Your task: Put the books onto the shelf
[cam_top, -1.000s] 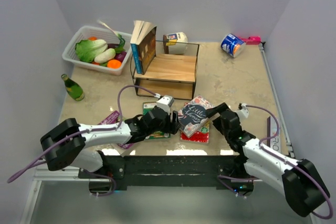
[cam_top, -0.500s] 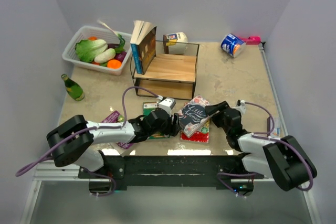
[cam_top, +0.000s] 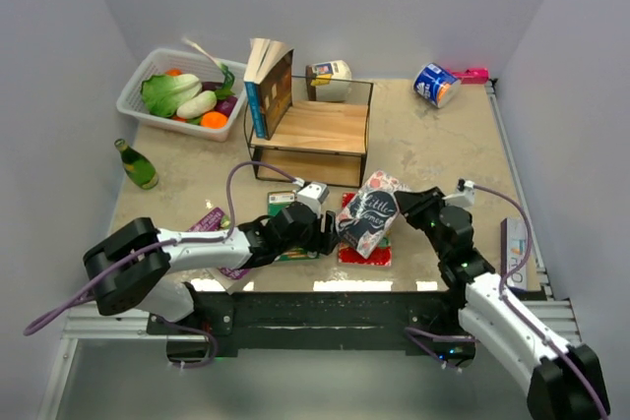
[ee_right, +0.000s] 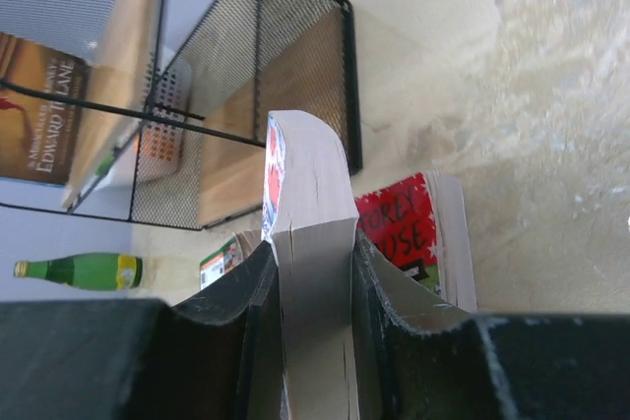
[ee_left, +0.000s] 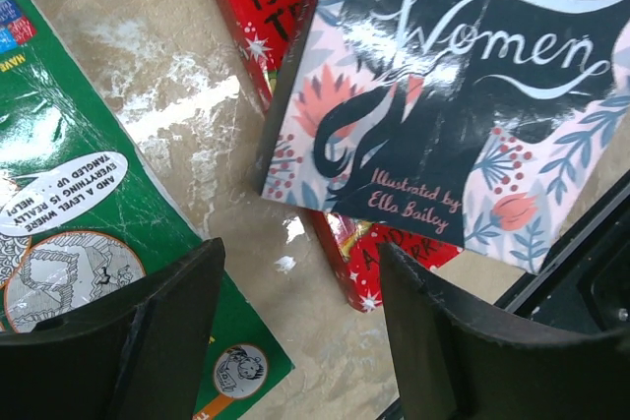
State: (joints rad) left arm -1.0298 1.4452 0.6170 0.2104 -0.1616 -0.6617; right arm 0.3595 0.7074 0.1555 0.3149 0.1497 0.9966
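Right gripper (cam_top: 402, 208) (ee_right: 313, 272) is clenched on the dark book (cam_top: 369, 215) (ee_left: 443, 95) (ee_right: 310, 194), with its fingers pinching the cream page edge from both sides. The book sits tilted, one end raised, over the red book (cam_top: 368, 258) (ee_left: 258, 2) (ee_right: 413, 223), which lies flat on the bench (cam_top: 433, 150). Cannot tell if the dark book's low end touches the red one.

Left gripper (cam_top: 321, 228) (ee_left: 300, 292) is released: fingers spread, nothing between them. It hovers low above bare bench, between the green book (cam_top: 293, 254) (ee_left: 89, 213) and the dark book. The green book lies flat, partly under the left arm. A purple book (cam_top: 209, 220) lies flat further left, also partly under that arm.

Further back on the left side a green bottle (cam_top: 138, 166) (ee_right: 79, 270) stands upright.

Mid-bench is the shelf (cam_top: 325, 125) (ee_right: 295, 56), black frame with wooden boards. Two books stand at its left end: a blue book (cam_top: 258, 110) and a brown book (cam_top: 280, 86), leaning against each other with the pages fanned at the top. The rest of the top board is bare.

Far left is a white basket (cam_top: 136, 90) of vegetables. A jar (cam_top: 331, 78) is just behind the shelf. Far right, a tipped can (cam_top: 434, 84) lies on its side.
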